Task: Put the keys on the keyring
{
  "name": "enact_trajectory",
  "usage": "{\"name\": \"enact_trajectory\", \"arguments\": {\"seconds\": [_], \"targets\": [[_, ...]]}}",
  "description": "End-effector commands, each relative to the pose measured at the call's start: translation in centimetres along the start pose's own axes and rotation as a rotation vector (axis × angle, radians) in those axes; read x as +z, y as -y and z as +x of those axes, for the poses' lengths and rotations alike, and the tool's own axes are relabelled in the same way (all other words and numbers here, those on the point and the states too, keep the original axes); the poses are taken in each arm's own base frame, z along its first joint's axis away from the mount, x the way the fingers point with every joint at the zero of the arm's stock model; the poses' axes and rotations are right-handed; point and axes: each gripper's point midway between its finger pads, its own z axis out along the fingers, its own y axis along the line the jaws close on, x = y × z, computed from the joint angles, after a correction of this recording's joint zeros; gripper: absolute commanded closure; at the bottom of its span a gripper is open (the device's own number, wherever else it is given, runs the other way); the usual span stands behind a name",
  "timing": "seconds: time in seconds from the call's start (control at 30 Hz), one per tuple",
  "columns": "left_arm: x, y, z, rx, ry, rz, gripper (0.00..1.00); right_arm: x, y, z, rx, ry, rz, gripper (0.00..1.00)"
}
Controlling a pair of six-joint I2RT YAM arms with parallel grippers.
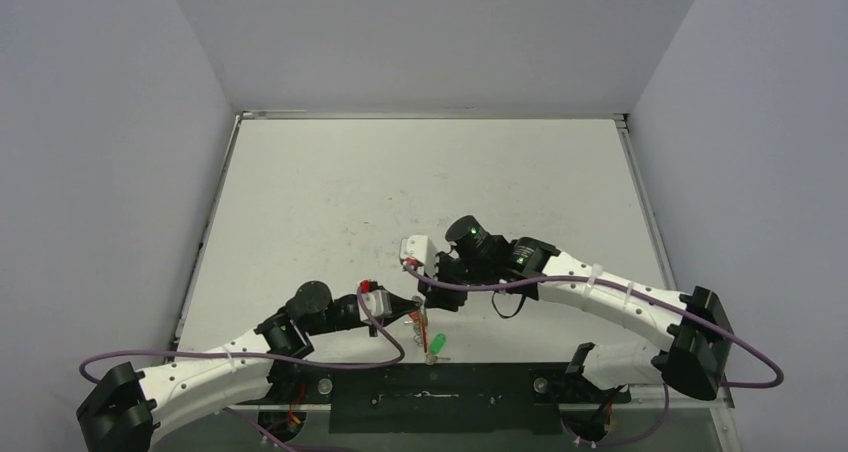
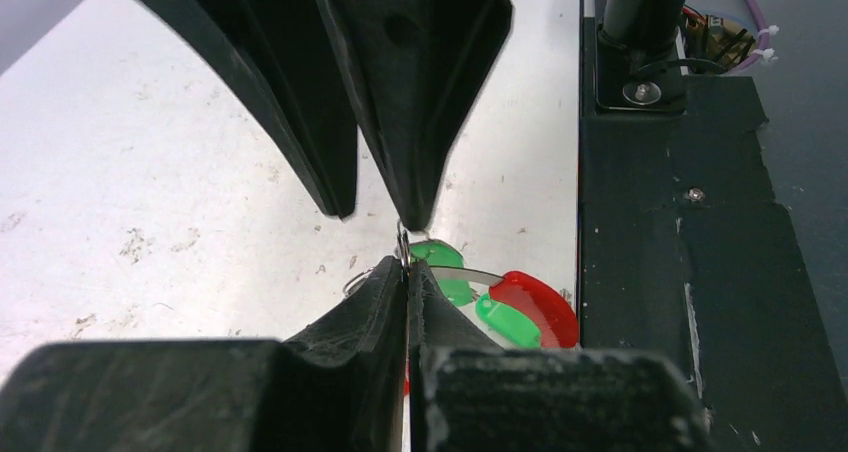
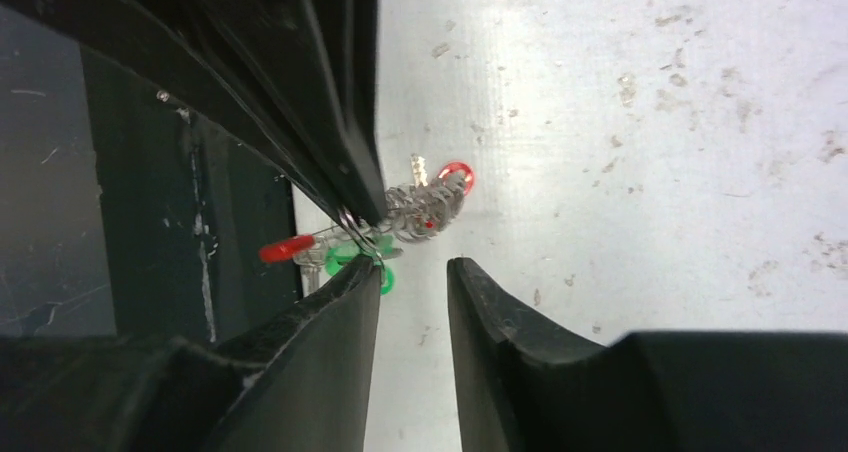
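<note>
My left gripper [image 2: 406, 269] is shut on the thin silvery wire of the keyring [image 2: 402, 244] and holds it well above the table, near the front edge [image 1: 415, 312]. The keyring's red sleeve [image 2: 540, 304] curves to the right below it. Two green-headed keys [image 2: 442, 258] [image 2: 506, 321] are by the sleeve; whether they are threaded on the ring I cannot tell. My right gripper [image 3: 415, 267] is open, its left fingertip [image 3: 368, 270] touching the ring wire beside the coiled metal [image 3: 425, 208]. A green key [image 1: 436, 344] shows in the top view.
The black base plate [image 2: 680, 272] at the table's near edge lies right beside the keyring. The right gripper's fingers [image 2: 410, 122] are right beside my left gripper's tips. The white tabletop [image 1: 420, 182] is scuffed.
</note>
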Motion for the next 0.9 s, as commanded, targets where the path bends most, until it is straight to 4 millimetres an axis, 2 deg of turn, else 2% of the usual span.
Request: {"name": "enact_trajectory", "arguments": {"seconds": [0.0, 0.1, 0.3, 0.67, 0.87], "targets": [[-0.3, -0.5, -2.9, 0.032, 0.135, -0.037, 1.00, -2.7, 0.7, -4.2, -0.053, 0.284, 0.000, 0.65], [-0.6, -0.4, -3.7, 0.041, 0.197, -0.048, 1.00, -3.5, 0.3, -4.4, -0.115, 0.363, 0.007, 0.59], [-1.1, 0.2, -5.1, 0.060, 0.293, -0.031, 1.00, -4.2, -1.4, -4.9, -0.241, 0.486, -0.040, 0.58], [-1.2, 0.5, -5.9, 0.071, 0.323, -0.011, 1.00, -3.2, -2.0, -5.2, -0.216, 0.515, -0.106, 0.61], [-1.2, 0.6, -5.9, 0.070, 0.323, -0.008, 1.00, -2.6, -1.8, -5.3, -0.204, 0.523, -0.112, 0.66]]}}
